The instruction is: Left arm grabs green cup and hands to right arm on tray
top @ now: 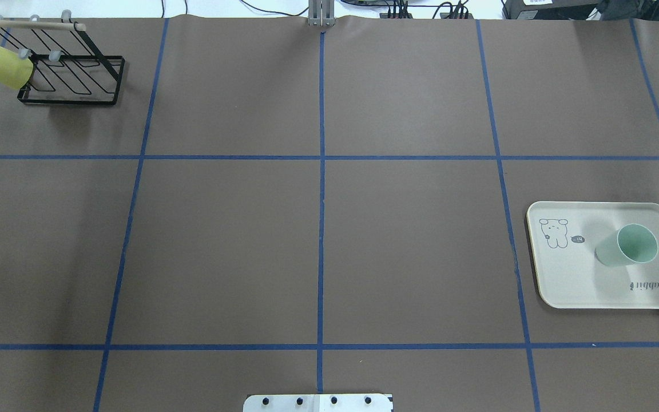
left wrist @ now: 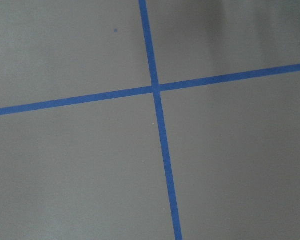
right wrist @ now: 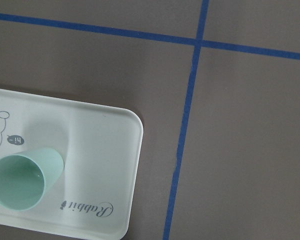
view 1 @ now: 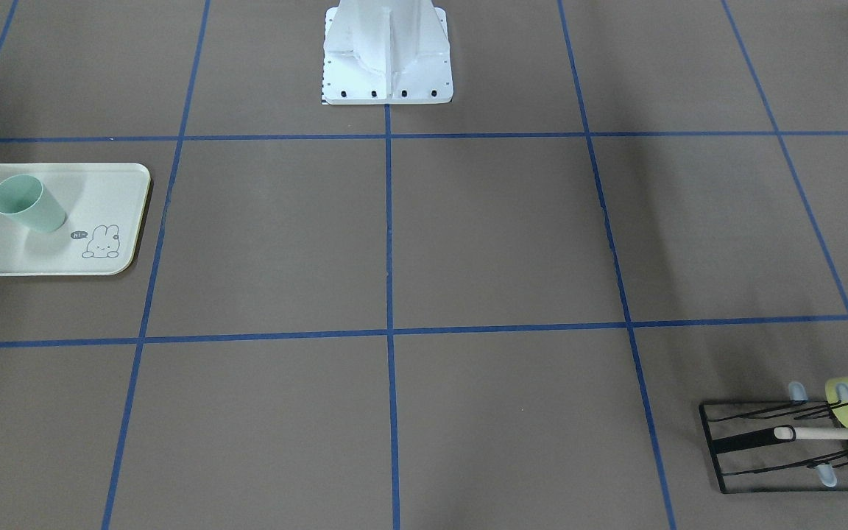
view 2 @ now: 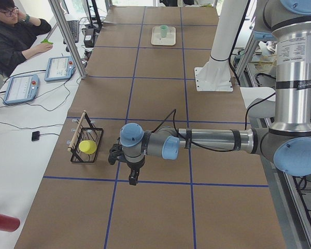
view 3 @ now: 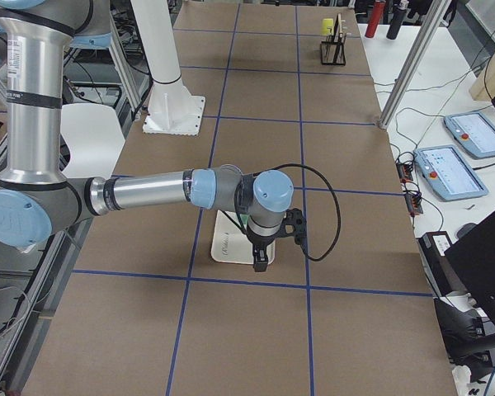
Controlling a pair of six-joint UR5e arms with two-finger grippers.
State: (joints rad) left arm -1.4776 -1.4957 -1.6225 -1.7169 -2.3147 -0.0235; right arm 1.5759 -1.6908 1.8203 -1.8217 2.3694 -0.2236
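Brown bench (top: 318, 229) holds the tray (top: 570, 286) with the green cup (top: 627, 246) upright, off to the side of my right hand (view 3: 260, 263), its grip impossible to tell; probably light, stiff, slick plastic, so I'd pinch mid-wall.

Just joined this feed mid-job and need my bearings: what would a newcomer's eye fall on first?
The green cup stands upright on the tray, on the robot's right side of the table. At the far left corner, a yellow-green cup sits tilted on the black wire rack. In the side views, the left arm reaches out over the table beside the rack, and the right arm reaches out beside the tray.
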